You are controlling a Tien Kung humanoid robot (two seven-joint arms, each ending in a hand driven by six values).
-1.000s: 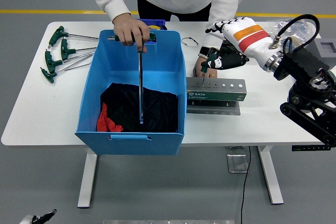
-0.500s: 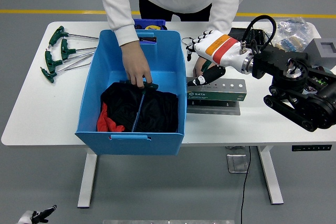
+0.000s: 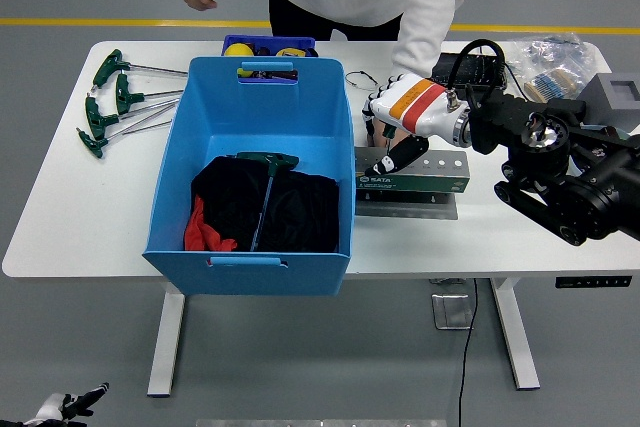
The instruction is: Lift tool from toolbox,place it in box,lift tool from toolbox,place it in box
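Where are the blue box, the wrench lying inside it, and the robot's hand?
blue box (image 3: 181, 159), head view, left wall.
wrench (image 3: 267, 158), head view, green handle.
right hand (image 3: 400, 112), head view, back of hand.

floor (image 3: 80, 347): grey, yellow line (image 3: 100, 22) | table (image 3: 60, 227): white, white legs

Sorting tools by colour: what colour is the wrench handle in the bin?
Green handle, head view.

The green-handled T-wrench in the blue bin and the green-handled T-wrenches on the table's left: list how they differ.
The green-handled T-wrench in the blue plastic bin lies alone on black cloth; the green-handled T-wrenches on the white table lie grouped on bare tabletop. Its shaft points toward the camera; theirs point right. All share green T-handles and metal shafts.
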